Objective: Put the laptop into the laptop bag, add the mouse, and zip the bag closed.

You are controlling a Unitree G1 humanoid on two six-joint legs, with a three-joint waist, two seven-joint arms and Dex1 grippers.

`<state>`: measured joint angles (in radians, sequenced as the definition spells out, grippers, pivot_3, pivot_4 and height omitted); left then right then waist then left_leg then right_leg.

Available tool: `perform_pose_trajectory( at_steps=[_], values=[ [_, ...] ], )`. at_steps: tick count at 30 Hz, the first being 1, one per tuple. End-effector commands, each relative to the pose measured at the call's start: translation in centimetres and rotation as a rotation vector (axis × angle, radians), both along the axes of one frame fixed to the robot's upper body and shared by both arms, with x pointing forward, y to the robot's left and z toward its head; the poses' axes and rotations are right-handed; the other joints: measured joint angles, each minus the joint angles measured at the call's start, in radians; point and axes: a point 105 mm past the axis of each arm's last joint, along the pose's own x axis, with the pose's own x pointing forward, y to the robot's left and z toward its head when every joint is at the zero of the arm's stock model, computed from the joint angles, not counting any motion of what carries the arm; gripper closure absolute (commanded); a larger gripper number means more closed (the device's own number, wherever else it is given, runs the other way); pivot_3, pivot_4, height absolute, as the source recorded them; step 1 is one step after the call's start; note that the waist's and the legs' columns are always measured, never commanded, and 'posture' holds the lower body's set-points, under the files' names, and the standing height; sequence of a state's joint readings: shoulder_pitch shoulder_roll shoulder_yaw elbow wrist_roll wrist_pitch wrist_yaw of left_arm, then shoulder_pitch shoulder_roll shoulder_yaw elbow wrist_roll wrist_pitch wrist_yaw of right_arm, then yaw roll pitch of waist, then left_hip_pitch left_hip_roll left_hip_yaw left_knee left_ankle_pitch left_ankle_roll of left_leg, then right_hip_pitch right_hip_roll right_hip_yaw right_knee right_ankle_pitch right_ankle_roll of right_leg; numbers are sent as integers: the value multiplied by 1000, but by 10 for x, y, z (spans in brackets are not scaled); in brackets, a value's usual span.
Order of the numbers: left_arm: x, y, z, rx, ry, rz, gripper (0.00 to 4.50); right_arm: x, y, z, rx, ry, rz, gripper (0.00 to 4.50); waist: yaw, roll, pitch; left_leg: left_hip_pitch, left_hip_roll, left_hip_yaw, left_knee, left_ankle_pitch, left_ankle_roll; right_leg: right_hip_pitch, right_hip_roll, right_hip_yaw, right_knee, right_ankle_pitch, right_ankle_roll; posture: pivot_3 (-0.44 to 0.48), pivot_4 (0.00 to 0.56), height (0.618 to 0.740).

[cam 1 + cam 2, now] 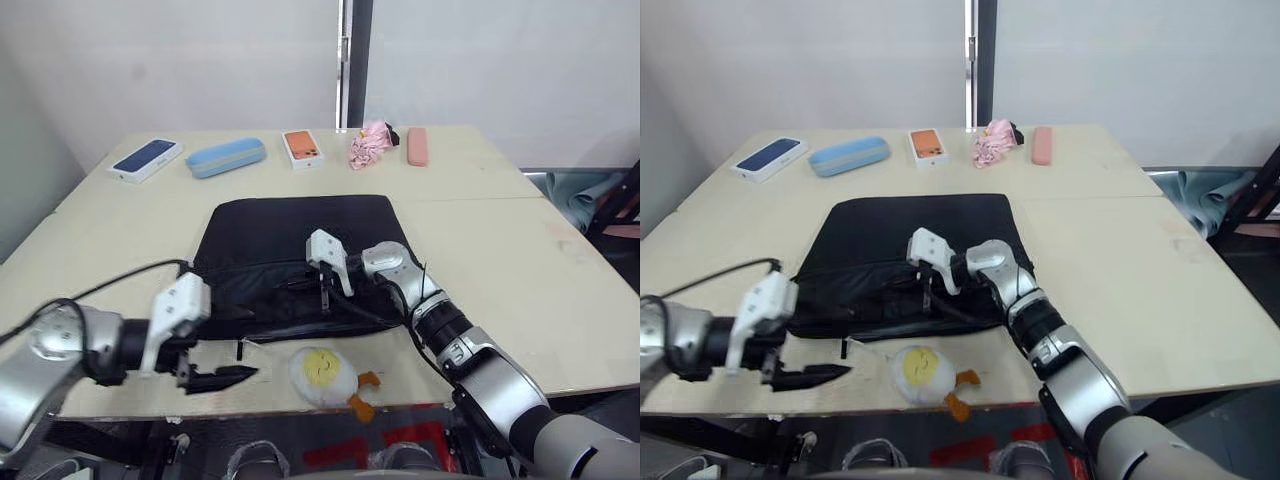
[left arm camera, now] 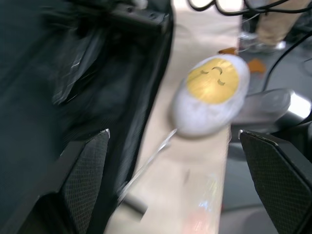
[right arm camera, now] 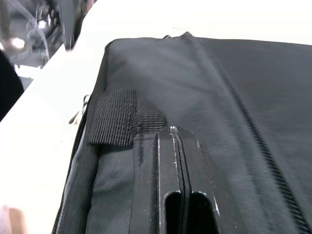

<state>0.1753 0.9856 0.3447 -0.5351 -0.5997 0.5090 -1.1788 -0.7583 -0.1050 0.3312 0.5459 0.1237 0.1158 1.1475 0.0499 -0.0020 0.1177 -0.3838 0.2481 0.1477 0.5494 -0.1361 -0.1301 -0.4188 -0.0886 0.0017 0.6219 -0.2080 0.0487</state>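
**benchbot:** Head cam first: laptop bag (image 1: pixel 300 255) lies flat in the middle of the table (image 1: pixel 520 260), black and lumpy along its near edge. My right gripper (image 1: pixel 325 292) sits on top of that near edge. My left gripper (image 1: pixel 222 376) hangs at the table's front edge, just beside the bag's near left corner. The egg charm (image 1: pixel 322 374) lies on the table just in front of the bag, between my two arms.

**zipfan:** And the wrist cams?

**benchbot:** Left wrist: my fingers (image 2: pixel 80 183) are spread wide with nothing between them, bag fabric on one side, the charm ahead. Right wrist: my fingers (image 3: pixel 168 195) are pressed together, tips down on the black fabric right beside a webbing tab (image 3: pixel 114 117). Whether they've pinched anything, I can't tell.
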Motion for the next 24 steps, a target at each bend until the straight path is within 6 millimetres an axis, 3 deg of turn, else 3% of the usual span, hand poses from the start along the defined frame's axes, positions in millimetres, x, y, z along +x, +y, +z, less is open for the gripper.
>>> perform_pose_trajectory(
  at_steps=[1, 4, 9, 13, 16, 22, 24],
  values=[
    [18, 24, 32, -34, -81, 111, 40, -2, -14, 40, 133, 76, -6, 4500, 5, -1, 6, 0, 0, 0, 0, 0, 0, 0, 0, 0, 0, 0, 0, 0, 150, 740],
    [28, 33, 39, -23, -105, 143, 40, -9, -27, 63, 167, 87, 7, 4500, 9, 1, 8, -2, 1, 0, 0, 0, 0, -2, 2, 0, -1, 0, 0, 0, 150, 740],
    [42, 30, 49, -59, -130, 144, 40, -20, -53, 89, 168, 64, 12, 4500, 4, 0, 8, -8, 1, -1, 0, 2, -4, -4, 3, 0, -8, -1, 1, 0, 150, 740],
    [55, 17, 50, -89, -142, 103, 1207, -26, -85, 103, 145, 42, -25, 4500, 16, 0, 8, -13, 1, -3, 0, 5, -1, -7, 4, -3, -8, -1, 2, 0, 150, 740],
    [70, 2, 44, -110, -144, 61, 2210, -31, -105, 116, 149, 31, -61, 3743, 30, 0, 8, -14, 1, -3, 2, 5, -1, -7, 3, -3, -7, -2, 1, 0, 150, 740],
    [101, -36, 30, -163, -137, -33, 4468, -54, -125, 123, 55, -9, -47, 1581, 46, 0, 8, -13, 1, -3, 13, 0, -2, -7, 2, 0, 3, -1, 1, 0, 150, 740],
    [113, -45, 19, -157, -127, -67, 4500, -67, -131, 127, 23, -10, -26, 872, 47, 0, 8, -13, 1, -3, 16, 0, -2, -7, 2, 1, 6, -1, 2, 0, 150, 740]
  ],
)
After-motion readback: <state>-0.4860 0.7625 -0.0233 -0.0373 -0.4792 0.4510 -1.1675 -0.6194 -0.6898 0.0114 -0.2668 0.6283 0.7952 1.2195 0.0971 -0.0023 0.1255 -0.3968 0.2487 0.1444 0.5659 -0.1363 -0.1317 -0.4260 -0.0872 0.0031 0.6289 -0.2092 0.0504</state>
